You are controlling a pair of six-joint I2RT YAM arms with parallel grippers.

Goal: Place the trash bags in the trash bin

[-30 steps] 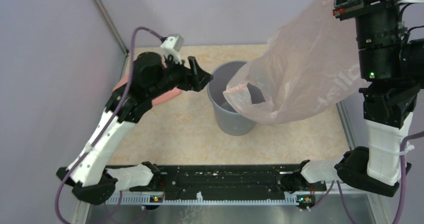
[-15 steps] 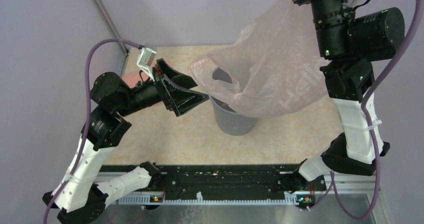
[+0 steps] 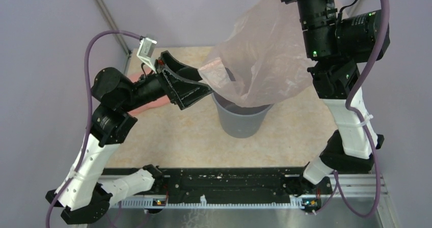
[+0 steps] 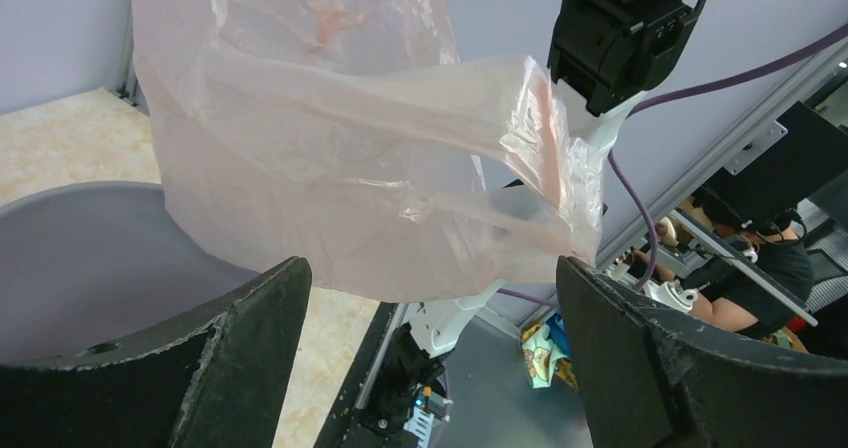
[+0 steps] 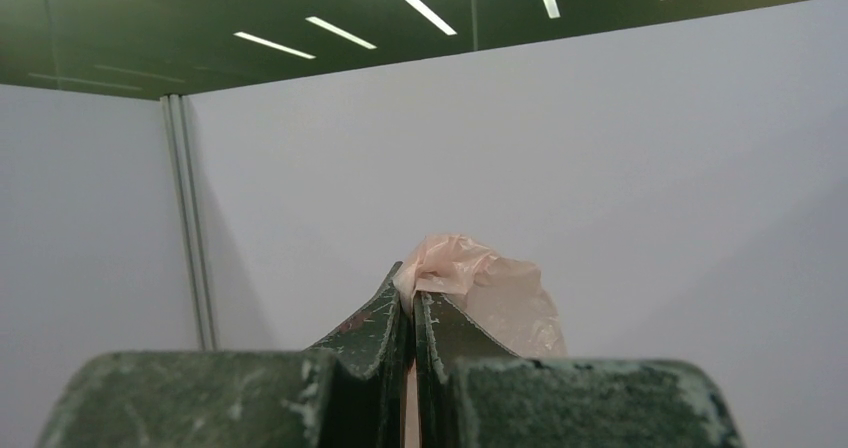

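The pale-pink, translucent trash bag (image 3: 260, 55) hangs high over the table, and its floppy lower edge drapes across the mouth of the grey trash bin (image 3: 242, 121). My right gripper (image 5: 412, 293) is shut on a bunched corner of the bag (image 5: 470, 268); in the top view its fingers are cut off by the upper edge. My left gripper (image 3: 200, 87) stands wide open beside the bin's left rim, level with the bag's lower corner. In the left wrist view the bag (image 4: 350, 168) hangs just beyond the open gripper (image 4: 428, 268), above the bin (image 4: 80, 258); nothing is between the fingers.
A pink bundle (image 3: 153, 103) lies on the table, partly hidden under the left arm. Purple panels wall the table at the back and left, with a metal post (image 3: 109, 27) in the corner. The arms' black base rail (image 3: 224, 179) runs along the near edge.
The right arm has carried the bag leftwards, still over the bin's mouth. The left gripper has opened wide and swung in close to the bag's lower corner.
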